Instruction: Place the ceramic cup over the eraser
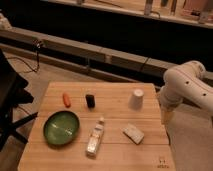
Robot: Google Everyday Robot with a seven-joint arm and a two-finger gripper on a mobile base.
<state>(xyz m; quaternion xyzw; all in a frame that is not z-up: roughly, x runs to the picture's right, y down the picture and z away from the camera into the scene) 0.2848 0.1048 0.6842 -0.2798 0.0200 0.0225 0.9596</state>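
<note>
The white ceramic cup (136, 99) stands upside down, wide end on the table, on the far right part of the wooden table (115, 155). The black eraser (90, 100) stands upright to its left, about two hands' widths away, near the table's far middle. My white arm (187, 85) comes in from the right. My gripper (167, 116) hangs down just off the table's right edge, to the right of the cup and a little nearer to me, apart from it and holding nothing that I can see.
An orange carrot-like piece (66, 99) lies left of the eraser. A green bowl (61, 127) sits front left. A white-and-clear bottle (95, 137) lies at the front middle. A pale flat block (133, 133) lies front right. A dark chair (10, 95) stands to the left.
</note>
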